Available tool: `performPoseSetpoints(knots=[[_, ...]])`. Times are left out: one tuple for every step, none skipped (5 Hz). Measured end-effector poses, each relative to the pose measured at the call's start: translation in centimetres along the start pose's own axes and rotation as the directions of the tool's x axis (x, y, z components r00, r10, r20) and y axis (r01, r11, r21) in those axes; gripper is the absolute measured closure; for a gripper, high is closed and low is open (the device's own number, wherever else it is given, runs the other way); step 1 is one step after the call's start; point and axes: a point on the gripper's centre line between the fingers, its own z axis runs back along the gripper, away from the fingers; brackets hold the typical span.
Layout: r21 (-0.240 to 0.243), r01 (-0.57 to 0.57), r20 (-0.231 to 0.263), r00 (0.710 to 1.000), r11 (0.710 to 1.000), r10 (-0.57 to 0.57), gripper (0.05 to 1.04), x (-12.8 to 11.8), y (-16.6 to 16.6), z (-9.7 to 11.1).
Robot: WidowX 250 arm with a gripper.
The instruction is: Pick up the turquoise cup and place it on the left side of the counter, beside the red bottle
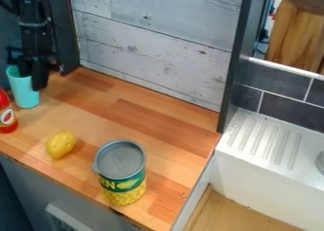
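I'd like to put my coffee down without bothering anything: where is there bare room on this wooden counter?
The widest bare patch of counter lies between the plank wall and the corn can; a smaller one separates the lemon from the turquoise cup. The left end is crowded: gripper, cup, red bottle.

You have a wood-strip counter (155, 114) backed by a weathered, pale plank wall (152, 40), with a dark upright post (237, 59) at the counter's far right corner. To the counter's right, you see a white ridged drainboard (265, 140) below dark tiles (290, 111); grey panelling (38, 185) runs beneath the counter's front edge.
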Motion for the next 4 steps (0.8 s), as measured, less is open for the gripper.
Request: performPoseSetpoints(knots=[[-0.004,-0.004,0.098,0.995,1.000,0.004,0.448,-1.1,-0.5,2.8],[0.018,-0.036,0.240,0.970,0.999,0.031,0.151,-2.7,-0.8,7.4],[0.056,-0.035,0.288,0.958,0.998,0.017,0.072,-4.8,-1.6,9.1],[0.097,0.121,0.166,0.977,0.988,-0.136,0.076,-7.6,-5.7,9.5]])
